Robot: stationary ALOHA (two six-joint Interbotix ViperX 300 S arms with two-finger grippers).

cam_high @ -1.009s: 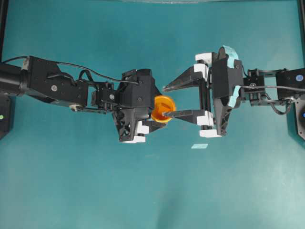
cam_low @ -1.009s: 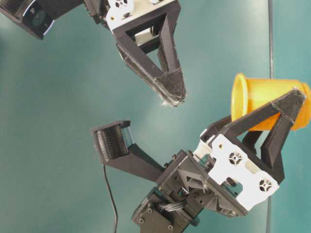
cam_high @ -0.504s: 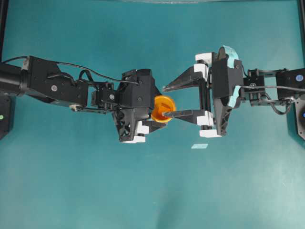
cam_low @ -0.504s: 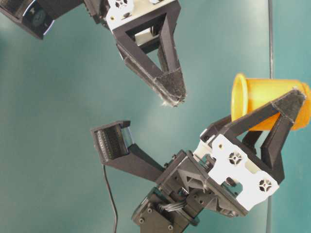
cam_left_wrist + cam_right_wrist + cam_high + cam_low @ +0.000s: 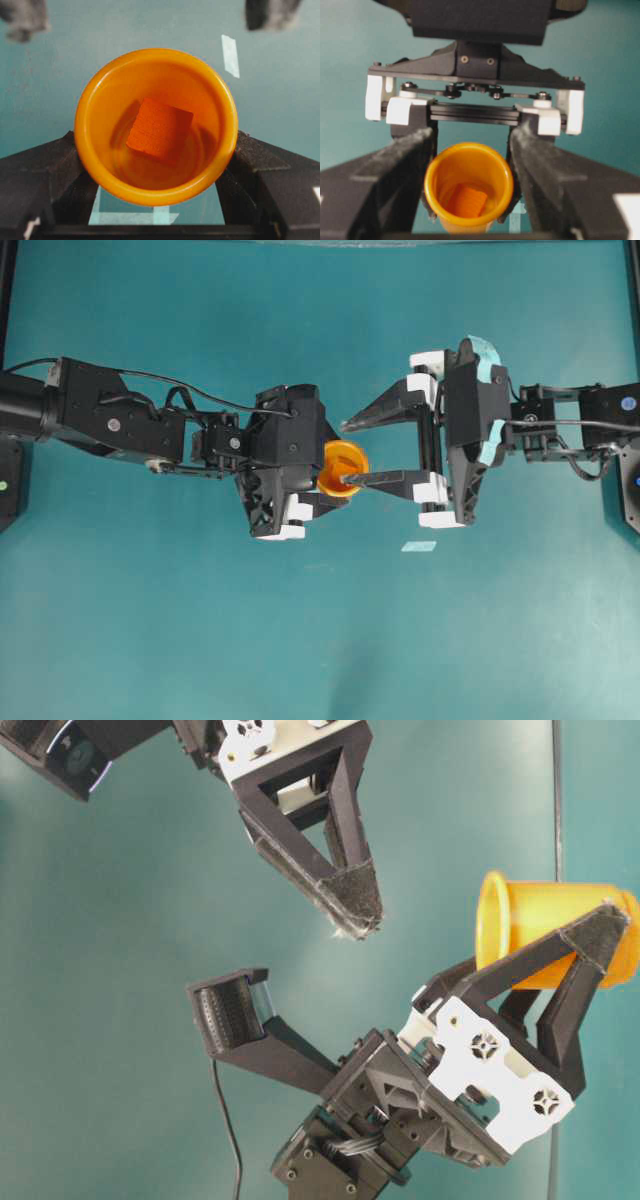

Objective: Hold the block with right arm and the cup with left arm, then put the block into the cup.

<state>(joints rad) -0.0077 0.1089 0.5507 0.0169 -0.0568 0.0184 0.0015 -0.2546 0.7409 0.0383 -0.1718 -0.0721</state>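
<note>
The block point(image 5: 160, 130) lies tilted on the floor of the cup point(image 5: 155, 125), and it shows again through the cup's mouth in the right wrist view. The cup is held off the teal surface point(image 5: 320, 640), tipped on its side so its mouth faces the right arm point(image 5: 560, 425). In the table-level view its rim points left and its tapered body runs to the right.

The left hand point(image 5: 318, 490) is clenched on the cup, 1 black finger pressed to each side of the body near the base. The left arm point(image 5: 110, 420) reaches in from the left of the overhead view, its black cables looping along the top.

The right hand point(image 5: 345, 452) is released and holds nothing: its 2 long fingers stand wide apart. From overhead, 1 fingertip overlaps the cup's mouth and the other points clear of it, above in that view. Light teal tape point(image 5: 487, 445) wraps this hand's body.

A small pale tape strip point(image 5: 418, 546) lies on the surface below the right hand.
</note>
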